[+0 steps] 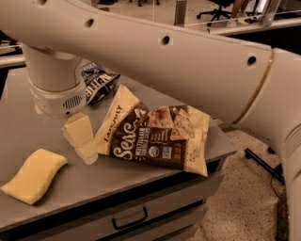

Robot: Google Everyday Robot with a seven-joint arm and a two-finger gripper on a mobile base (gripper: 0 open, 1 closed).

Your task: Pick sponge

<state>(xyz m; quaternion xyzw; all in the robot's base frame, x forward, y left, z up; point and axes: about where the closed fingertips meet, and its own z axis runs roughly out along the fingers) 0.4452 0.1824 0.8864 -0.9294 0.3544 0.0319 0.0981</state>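
Down low, pale blocky tool (85, 151), grip unreadable; yellow foam sponge (33, 175) apart at 8 o'clock, cream-and-brown chip bag (155, 136) beside at 3, blue packet (99, 82) at 12.

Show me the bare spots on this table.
Bare: the front strip of the grey table between the pale yellow foam sponge and the cream-and-brown chip bag; also the left part behind the sponge. Crowded: the middle, where the gripper hangs beside the chip bag and a dark blue snack bag.

A speckled floor (235, 197) lay at lower right, an office chair (214, 10) at top. The gripper (87, 154) hung over the grey table (117, 176), left.
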